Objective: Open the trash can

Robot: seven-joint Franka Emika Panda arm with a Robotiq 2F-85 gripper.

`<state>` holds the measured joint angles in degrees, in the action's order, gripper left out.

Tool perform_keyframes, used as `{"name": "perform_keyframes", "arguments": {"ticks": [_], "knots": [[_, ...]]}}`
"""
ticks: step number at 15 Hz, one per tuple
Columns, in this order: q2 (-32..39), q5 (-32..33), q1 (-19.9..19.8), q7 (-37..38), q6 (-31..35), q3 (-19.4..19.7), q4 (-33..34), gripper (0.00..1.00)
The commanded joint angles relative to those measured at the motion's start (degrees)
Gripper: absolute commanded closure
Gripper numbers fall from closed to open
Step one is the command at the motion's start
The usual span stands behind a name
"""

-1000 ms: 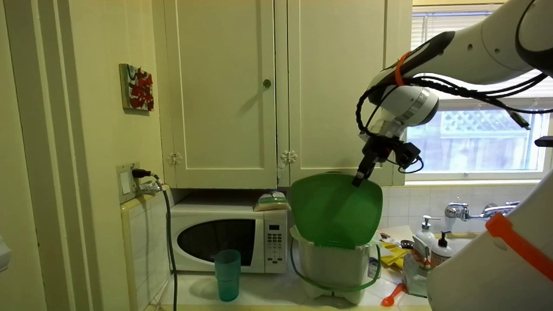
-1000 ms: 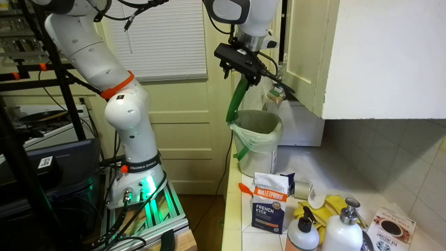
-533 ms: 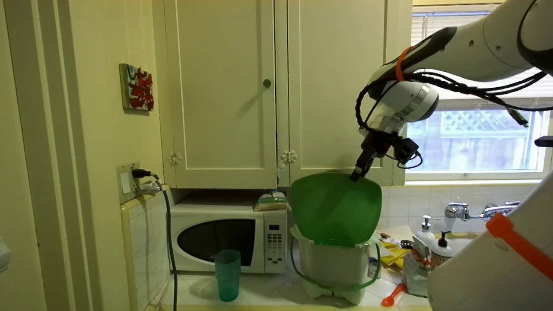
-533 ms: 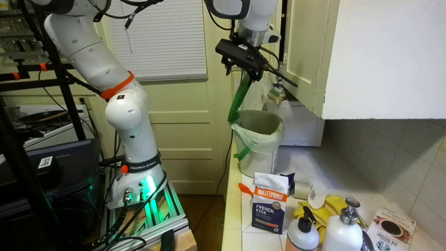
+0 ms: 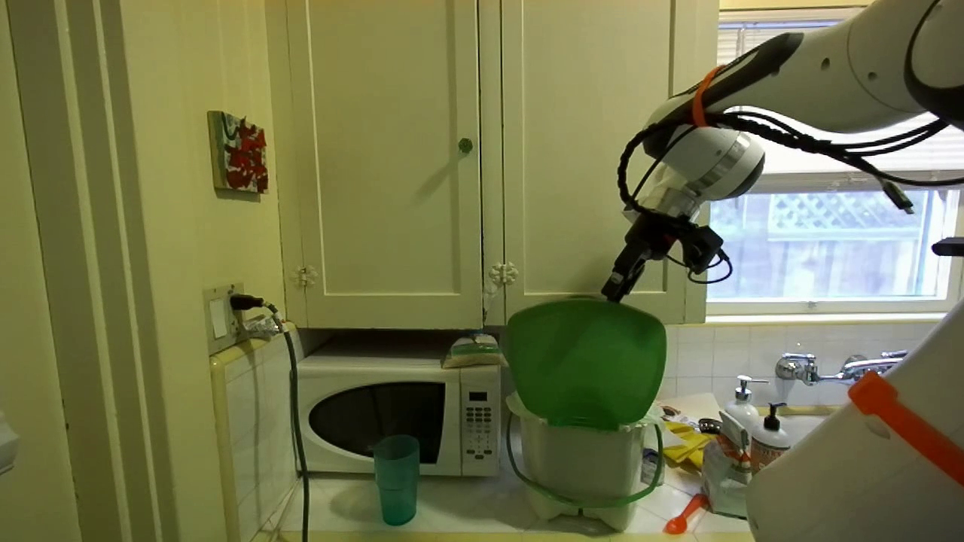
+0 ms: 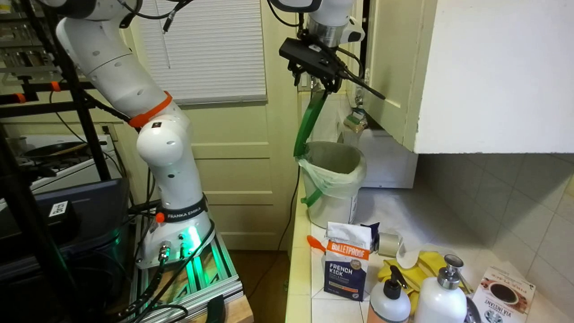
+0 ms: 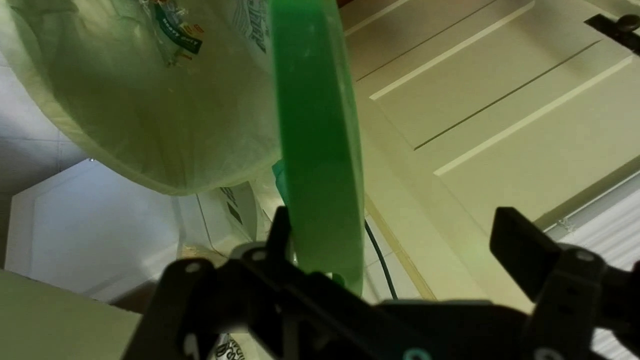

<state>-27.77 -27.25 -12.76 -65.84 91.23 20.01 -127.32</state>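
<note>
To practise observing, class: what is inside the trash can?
The wrist view shows printed packaging in the pale liner of the trash can. The green lid and picture edge block the rest; anything beneath the packaging is hidden.

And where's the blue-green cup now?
In an exterior view, the blue-green cup stands on the counter, left of the picture's middle, in front of the microwave and to the left of the trash can.
</note>
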Motion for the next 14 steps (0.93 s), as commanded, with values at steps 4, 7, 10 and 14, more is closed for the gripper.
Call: {"name": "perform_keyframes", "arguments": {"ticks": [4, 7, 10, 14], "knots": [[1.3, -2.5, 1.6, 2.1, -5.6, 1.7, 2.7, 0.00], [2.2, -4.4, 1.9, 2.6, -7.3, 2.3, 3.9, 0.00], [3.1, -5.6, 1.8, 3.2, -8.5, 2.4, 4.9, 0.00], [4.1, -5.5, 1.3, 4.2, -7.0, 1.7, 4.6, 0.00]]}}
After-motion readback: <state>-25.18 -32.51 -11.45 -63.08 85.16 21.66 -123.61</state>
